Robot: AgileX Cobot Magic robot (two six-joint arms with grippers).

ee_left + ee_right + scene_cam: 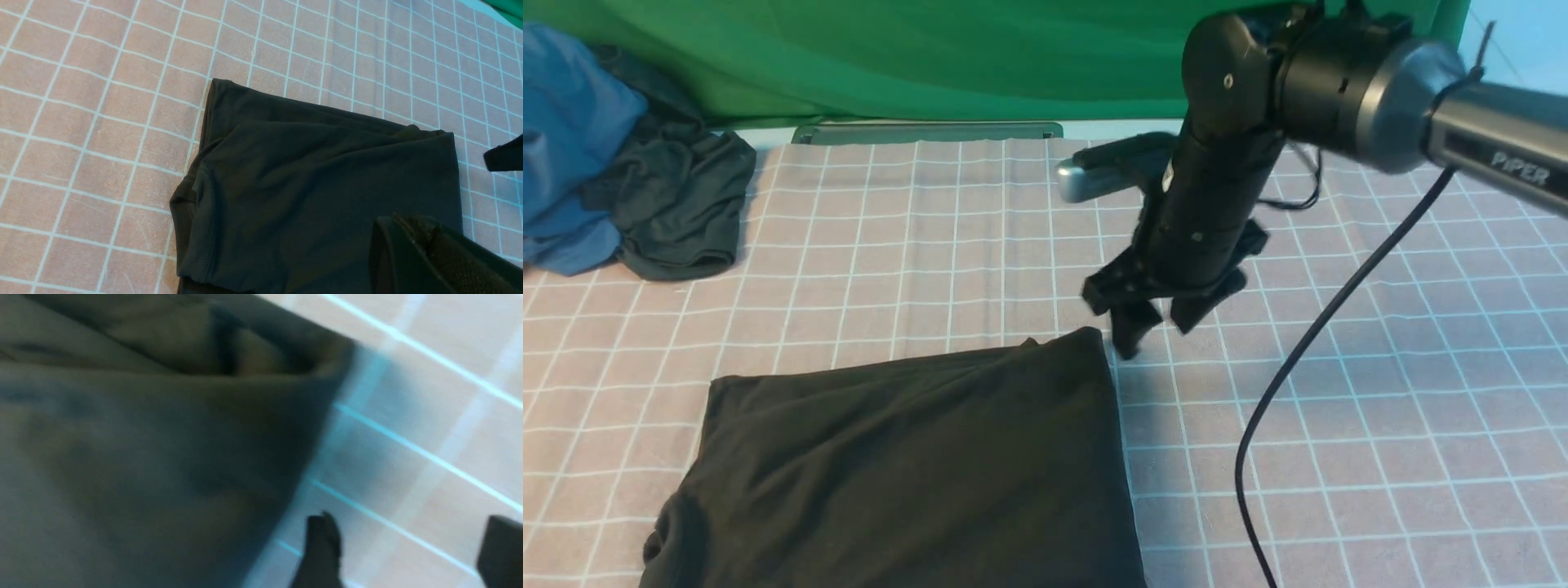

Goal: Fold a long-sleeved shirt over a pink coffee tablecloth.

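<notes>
Nearest thing: long-sleeved shirt (pixel 907 465) is lying folded into a compact dark block at the near edge of the pink coffee tablecloth (pixel 1339 425), a little to the robot's left of centre.
Right tool: right tool (pixel 1156 322) is hovering just beside the shirt's far right corner, jaws standing wide apart and holding nothing; in the right wrist view its two fingertips (pixel 322 543) are over bare cloth.
Left tool: left tool (pixel 433 253) is looking down on the shirt from above; its jaws are closed and, as far as I can see, gripping nothing.
Key relation: shirt is lying to the left of and nearer than the right tool, its long side running left to right; I judge the right arm closer to that corner.
Room: wide free cloth is lying to the right and behind; blue garment (pixel 572 139) and small dark garment (pixel 678 204) are piled well apart at far left.
</notes>
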